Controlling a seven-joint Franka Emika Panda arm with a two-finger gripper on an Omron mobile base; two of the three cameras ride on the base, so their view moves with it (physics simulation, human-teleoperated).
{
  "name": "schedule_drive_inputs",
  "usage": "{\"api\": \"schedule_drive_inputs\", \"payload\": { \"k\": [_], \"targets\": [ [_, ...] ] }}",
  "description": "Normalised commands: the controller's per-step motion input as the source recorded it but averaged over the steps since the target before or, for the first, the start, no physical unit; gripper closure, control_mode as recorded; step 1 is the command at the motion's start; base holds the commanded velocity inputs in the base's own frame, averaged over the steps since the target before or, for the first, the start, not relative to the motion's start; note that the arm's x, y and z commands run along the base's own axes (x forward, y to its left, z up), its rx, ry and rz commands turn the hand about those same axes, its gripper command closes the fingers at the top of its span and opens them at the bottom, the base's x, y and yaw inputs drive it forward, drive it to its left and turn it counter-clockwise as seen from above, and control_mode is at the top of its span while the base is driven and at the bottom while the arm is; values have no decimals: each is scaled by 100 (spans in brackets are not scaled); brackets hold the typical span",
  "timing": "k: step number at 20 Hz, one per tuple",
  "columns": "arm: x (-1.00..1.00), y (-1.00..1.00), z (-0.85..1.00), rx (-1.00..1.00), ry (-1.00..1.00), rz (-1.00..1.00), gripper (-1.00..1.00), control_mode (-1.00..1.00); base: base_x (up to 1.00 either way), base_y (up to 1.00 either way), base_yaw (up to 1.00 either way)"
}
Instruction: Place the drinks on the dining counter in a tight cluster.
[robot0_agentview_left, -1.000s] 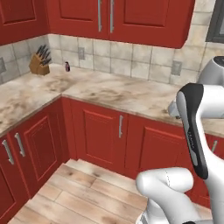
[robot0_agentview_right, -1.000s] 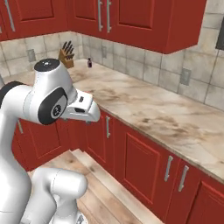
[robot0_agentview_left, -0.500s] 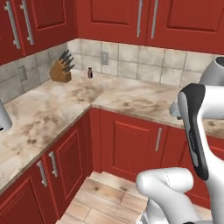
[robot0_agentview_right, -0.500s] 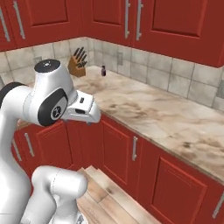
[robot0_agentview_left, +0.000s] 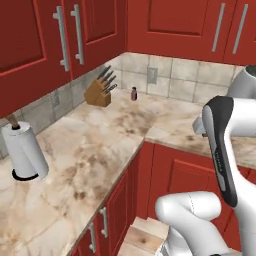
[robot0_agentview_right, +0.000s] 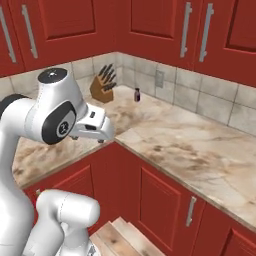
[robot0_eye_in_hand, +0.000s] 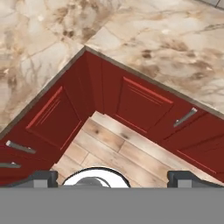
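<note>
We observed a polished, veined beige marble counter (robot0_agentview_left: 100, 145), glossy red cabinet doors (robot0_agentview_right: 165, 197) with brushed metal bar handles (robot0_agentview_right: 190, 211), and matt stone-look wall tiles (robot0_agentview_left: 175, 80). At 10 o'clock on the counter stood a wooden knife block (robot0_agentview_left: 97, 94); the floor (robot0_eye_in_hand: 118, 148) showed pale wood planks.

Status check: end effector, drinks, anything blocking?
End effector open, empty, over the floor. Facing corner wall counter; knife block, small dark bottle, paper towels there. Path clear.

The marble corner bench (robot0_agentview_left: 100, 145) carries a wooden knife block (robot0_agentview_left: 98, 91) near the back corner, a small dark bottle (robot0_agentview_left: 133, 93) just beside it by the tiled wall, and a paper towel roll (robot0_agentview_left: 25, 152) well apart.
</note>
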Motion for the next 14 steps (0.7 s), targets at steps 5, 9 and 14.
{"api": "schedule_drive_inputs", "payload": {
  "k": [5, 9, 14],
  "targets": [
    [0, 0, 0, 0, 0, 0, -100, 100, 100, -2, 0],
    [0, 0, 0, 0, 0, 0, -100, 100, 100, -28, 8],
    [0, 0, 0, 0, 0, 0, -100, 100, 100, 3, -1]
  ]
}}
